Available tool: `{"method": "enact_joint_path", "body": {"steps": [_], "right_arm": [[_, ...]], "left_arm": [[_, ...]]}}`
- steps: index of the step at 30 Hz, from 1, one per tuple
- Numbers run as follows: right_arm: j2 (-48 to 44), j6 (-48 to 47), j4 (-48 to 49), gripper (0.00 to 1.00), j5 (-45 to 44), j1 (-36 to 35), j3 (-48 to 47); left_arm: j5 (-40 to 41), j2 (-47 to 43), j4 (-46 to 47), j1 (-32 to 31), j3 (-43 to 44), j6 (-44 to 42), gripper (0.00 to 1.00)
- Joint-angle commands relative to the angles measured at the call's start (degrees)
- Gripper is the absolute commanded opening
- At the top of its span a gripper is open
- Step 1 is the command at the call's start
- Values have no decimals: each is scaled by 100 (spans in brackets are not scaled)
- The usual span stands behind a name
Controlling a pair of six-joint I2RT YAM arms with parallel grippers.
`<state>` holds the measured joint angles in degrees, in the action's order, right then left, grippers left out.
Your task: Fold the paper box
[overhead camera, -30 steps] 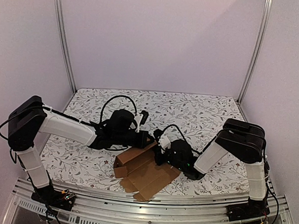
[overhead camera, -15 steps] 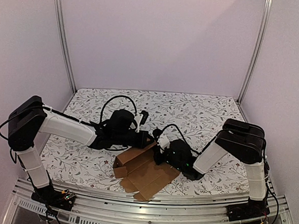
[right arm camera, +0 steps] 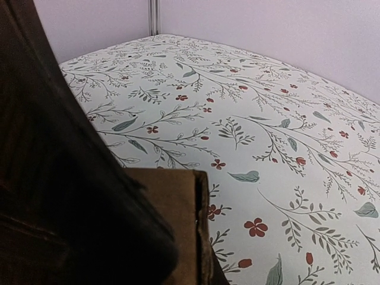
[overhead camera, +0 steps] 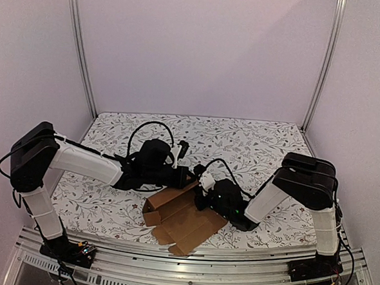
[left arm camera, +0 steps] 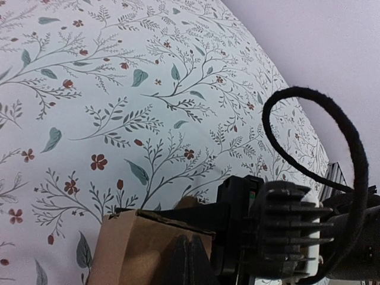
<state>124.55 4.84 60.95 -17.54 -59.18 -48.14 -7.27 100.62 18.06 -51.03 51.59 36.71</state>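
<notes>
Far left of the paper box (overhead camera: 182, 218): alu frame post (overhead camera: 80, 45), upright against the lilac wall.

Nearer, still left of box: left arm (overhead camera: 79, 161), white w/ black joints, stretched low over the floral cloth (overhead camera: 254, 143). Black cable loop (overhead camera: 151, 128) arching just behind box's far-left corner.

Left gripper (overhead camera: 186, 176) at box's far edge, jaws clenched, tips touching a raised brown panel. Cannot tell if cardboard is really pinched between.

Box itself: in the middle, near front of the table, lying on the cloth, half open, flaps spread flat toward the metal rail (overhead camera: 169, 270) just in front. Plain brown cardboard.

Right gripper (overhead camera: 203, 185) just right of box's far corner, close beside the left gripper, jaws clenched too, pressed against a folded wall edge. Grip on it not clear. In right wrist view, own dark finger blocking approx. the whole left side.

Right of box: right arm (overhead camera: 290, 187), elbow bent up. Far right: second alu post (overhead camera: 327, 60).
</notes>
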Motion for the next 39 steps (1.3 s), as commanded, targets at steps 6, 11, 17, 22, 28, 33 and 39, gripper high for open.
{"method": "enact_joint_path", "body": {"steps": [6,11,17,22,28,33,39], "right_arm": [[54,-97,316,0,-308,-124,21],[-7,-97,212,0,-421,-141,129],[-151,-53,22,0,-719,-141,307],[-344,200,-337,0,-1050,-143,407],[-522,688,-804,0,-1724,-173,448],[-716,999,-1285,0,-2149,-170,362],[-925,1168,-1641,0,-2259,-172,329]], "left_arm": [[172,-250,-517,73,-84,-69,12],[291,-609,-902,124,0,-215,30],[613,-1227,-1667,154,211,-477,50],[1124,-1924,-2488,155,173,-579,62],[2024,-2997,-3151,154,-571,-247,73],[2156,-3620,-2793,154,-1550,-31,79],[1840,-3832,-1931,154,-2488,-86,79]]}}
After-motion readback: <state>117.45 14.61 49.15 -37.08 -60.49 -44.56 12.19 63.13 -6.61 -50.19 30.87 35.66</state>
